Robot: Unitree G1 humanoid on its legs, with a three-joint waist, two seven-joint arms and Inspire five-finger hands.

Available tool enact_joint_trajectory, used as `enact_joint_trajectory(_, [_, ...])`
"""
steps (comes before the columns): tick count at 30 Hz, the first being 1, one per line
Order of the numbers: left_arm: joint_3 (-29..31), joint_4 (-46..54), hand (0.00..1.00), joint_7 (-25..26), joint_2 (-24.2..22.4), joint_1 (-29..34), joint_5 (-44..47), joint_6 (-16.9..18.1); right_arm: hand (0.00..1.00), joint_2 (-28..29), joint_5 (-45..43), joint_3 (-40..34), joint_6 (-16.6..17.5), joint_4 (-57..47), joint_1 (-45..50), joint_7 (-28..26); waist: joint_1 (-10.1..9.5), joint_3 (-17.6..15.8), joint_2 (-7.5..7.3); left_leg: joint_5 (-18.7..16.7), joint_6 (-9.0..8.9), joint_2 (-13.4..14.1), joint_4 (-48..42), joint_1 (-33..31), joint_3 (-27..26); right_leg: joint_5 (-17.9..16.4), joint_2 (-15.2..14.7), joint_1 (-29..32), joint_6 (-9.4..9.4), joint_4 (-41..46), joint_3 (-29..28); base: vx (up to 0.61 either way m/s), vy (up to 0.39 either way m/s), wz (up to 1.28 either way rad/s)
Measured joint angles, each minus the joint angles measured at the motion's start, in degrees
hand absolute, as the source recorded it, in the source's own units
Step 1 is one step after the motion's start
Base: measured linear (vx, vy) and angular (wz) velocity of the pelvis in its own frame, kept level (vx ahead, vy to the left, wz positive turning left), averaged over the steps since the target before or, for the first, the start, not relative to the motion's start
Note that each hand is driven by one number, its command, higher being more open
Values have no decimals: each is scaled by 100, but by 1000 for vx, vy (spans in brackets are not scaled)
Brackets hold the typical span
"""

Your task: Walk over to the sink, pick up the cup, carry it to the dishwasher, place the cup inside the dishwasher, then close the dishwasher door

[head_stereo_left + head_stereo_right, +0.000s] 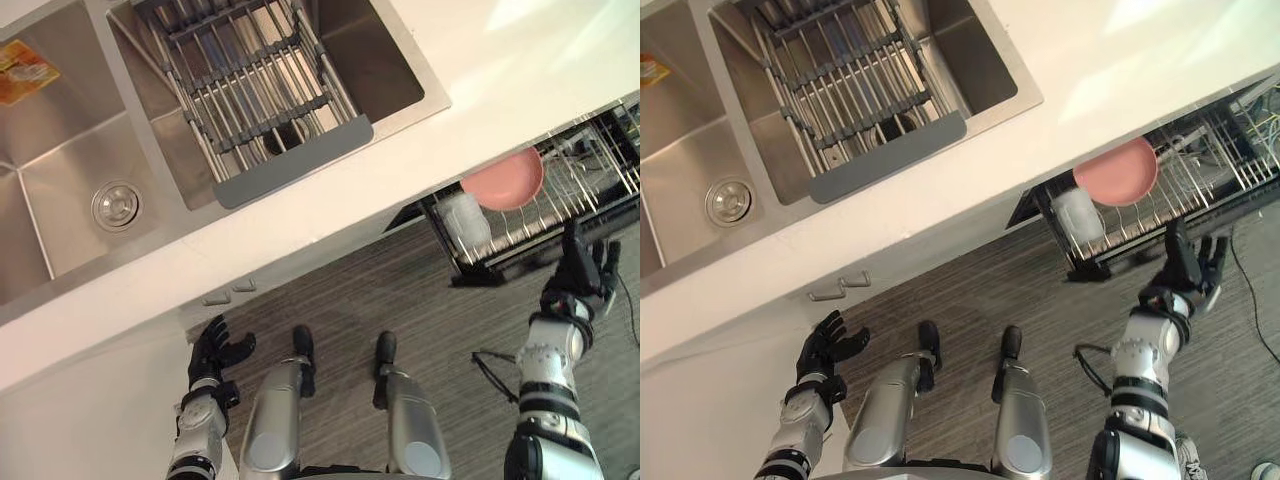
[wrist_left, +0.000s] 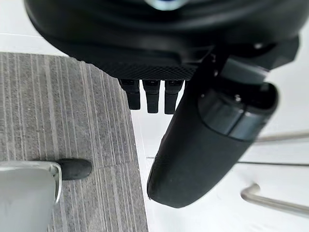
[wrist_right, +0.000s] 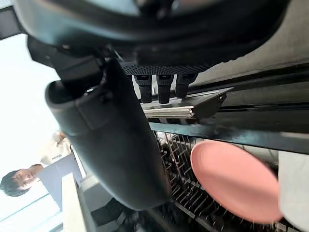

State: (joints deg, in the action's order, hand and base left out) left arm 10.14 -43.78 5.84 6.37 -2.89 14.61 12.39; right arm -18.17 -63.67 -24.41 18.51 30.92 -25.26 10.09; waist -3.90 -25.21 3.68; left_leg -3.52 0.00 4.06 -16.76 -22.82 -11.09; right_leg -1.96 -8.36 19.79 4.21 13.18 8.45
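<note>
Whitish cup (image 1: 466,222) stands in the dishwasher rack (image 1: 590,188) — right hand (image 1: 578,272) nearby, apart.

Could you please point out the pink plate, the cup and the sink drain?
pink plate (image 1: 503,180), left eye view, middle of its round surface.
cup (image 1: 466,222), left eye view, middle of its side.
sink drain (image 1: 117,205), left eye view, centre of the strainer.
</note>
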Motion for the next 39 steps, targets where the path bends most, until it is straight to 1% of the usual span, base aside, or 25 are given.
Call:
enact_joint_trajectory(1, [-8,-59,90,2,7,-60,0,1,90,-126,-42,194,38,44,-398,0,-28,-55,109,105,-9,-14,89,-19,57,44,8,28,-22,-33,45,-53,-29,13])
enact_joint_trajectory(3, [-8,-160,90,5,57,-100,0,2,90,-218,-41,550,60,104,-889,-1,-61,-93,185,199,-42,-21,169,-33,214,76,42,42,-56,-55,91,-42,-40,9])
enact_joint_trajectory(4, [-11,-170,90,6,92,-98,0,1,90,-256,-42,732,49,247,-1156,-1,-80,-93,187,232,-74,-21,190,-44,321,87,70,43,-73,-71,112,-39,-69,10])
enact_joint_trajectory(5, [-45,-166,90,6,132,-120,0,5,90,-351,-44,948,12,530,-1475,-1,-149,-95,194,272,-112,-11,229,-61,429,100,107,41,-94,-96,155,-28,-60,13])
enact_joint_trajectory(6, [-45,-166,90,8,147,-142,0,11,90,-321,-111,974,40,651,-1556,-33,-198,-95,195,309,-134,-10,272,-74,487,117,137,35,-118,-132,199,-24,-59,16])
enact_joint_trajectory(8, [-49,-172,90,11,158,-156,0,10,90,-255,-116,1160,77,721,-1545,-154,-187,-105,214,366,-162,-11,292,-133,628,138,161,34,-149,-161,297,-26,-30,19])
enact_joint_trajectory(13, [-54,-185,90,11,172,-223,1,18,90,-468,104,1153,53,1213,-1824,-154,-186,-119,246,526,-195,-2,412,-201,848,210,185,23,-214,-223,486,-83,-5,19])
enact_joint_trajectory(14, [-56,-205,90,12,172,-249,1,18,90,-528,206,1152,43,1386,-1917,-153,-186,-119,247,556,-234,0,472,-206,893,231,192,23,-236,-240,534,-112,-7,17])
enact_joint_trajectory(16, [-59,-206,90,12,173,-265,1,18,90,-641,395,1152,-71,1511,-1968,-152,-187,-119,247,638,-225,10,571,-200,938,238,209,24,-237,-274,581,-90,-6,12])
enact_joint_trajectory(18, [-59,-206,90,12,191,-265,1,16,90,-780,709,1153,-289,1555,-1963,-153,-184,-120,247,755,-249,31,700,-166,977,264,239,22,-270,-320,621,-51,-9,6])
enact_joint_trajectory(21, [-59,-202,90,12,222,-264,0,13,90,-889,998,1217,-434,1541,-1824,-201,-173,-122,242,889,-279,52,884,-50,1007,282,267,-25,-276,-332,658,-9,-19,7])
enact_joint_trajectory(22, [-59,-192,90,12,240,-257,0,12,90,-936,1146,1304,-518,1465,-1613,-292,-170,-123,240,933,-318,68,933,24,1039,279,292,-108,-284,-359,698,42,-37,13])
enact_joint_trajectory(24, [-58,-181,90,9,258,-244,-3,3,90,-950,1533,1445,-659,1238,-1116,-459,-156,-124,229,965,-329,84,1025,180,1089,271,316,-255,-332,-374,750,51,-31,14])
enact_joint_trajectory(26, [-58,-164,90,-1,276,-215,-6,-1,90,-860,2043,1635,-825,907,-401,-691,-144,-102,185,974,-343,84,1122,366,1140,199,325,-426,-343,-378,810,85,-24,16])
enact_joint_trajectory(27, [-58,-161,90,-17,300,-193,-8,-3,90,-679,2304,1642,-870,782,-46,-773,-108,-82,143,989,-372,70,1165,436,1177,160,323,-505,-324,-377,855,93,-19,16])
enact_joint_trajectory(28, [-58,-161,90,-27,322,-176,-12,-4,90,-576,2411,1643,-886,761,113,-792,-81,-68,115,983,-381,67,1168,459,1197,139,322,-538,-313,-377,879,96,-11,18])
enact_joint_trajectory(30, [-57,-161,90,-107,449,-59,-67,-35,90,-226,2951,1643,-1010,751,762,-854,-7,16,-56,966,-404,59,1200,587,1212,79,307,-674,-286,-379,904,91,-1,10])
enact_joint_trajectory(31, [-54,-162,90,-109,474,-29,-110,-50,90,-175,3053,1643,-1033,740,931,-866,5,43,-103,966,-403,51,1213,628,1206,66,296,-704,-275,-380,901,85,11,3])
enact_joint_trajectory(32, [-52,-164,90,-117,515,21,-138,-102,90,-98,3322,1641,-1055,670,1331,-874,24,91,-192,965,-403,8,1258,748,1199,39,272,-813,-248,-390,899,86,39,2])
enact_joint_trajectory(33, [-48,-164,90,-128,566,115,-204,-111,90,-22,3609,1636,-1061,660,1665,-878,62,182,-311,960,-395,-21,1295,850,1186,5,243,-892,-225,-395,892,75,43,2])
enact_joint_trajectory(34, [-48,-164,90,-141,601,178,-269,-112,90,16,3738,1632,-1065,661,1822,-880,88,253,-374,953,-387,-26,1321,889,1179,-6,233,-918,-221,-398,889,64,44,-1])
enact_joint_trajectory(36, [-42,-181,90,-212,699,362,-486,-140,90,111,4330,1574,-1065,662,2406,-883,179,510,-580,922,-366,-38,1430,1071,1111,-27,208,-1048,-199,-441,860,41,30,-5])
enact_joint_trajectory(37, [-42,-182,90,-225,709,402,-533,-142,90,128,4415,1570,-1066,663,2548,-885,184,567,-620,919,-362,-43,1458,1129,1083,-34,204,-1092,-192,-452,844,26,36,-10])
enact_joint_trajectory(38, [-40,-206,90,-267,710,477,-641,-164,90,177,4713,1529,-1066,670,2821,-886,186,733,-691,909,-350,-64,1504,1213,1038,-61,189,-1135,-164,-458,807,26,36,-9])
enact_joint_trajectory(39, [-43,-232,90,-352,706,552,-758,-192,90,252,5006,1442,-1068,693,3035,-901,206,870,-725,897,-335,-96,1561,1323,1026,-99,172,-1220,-123,-469,798,26,33,-6])
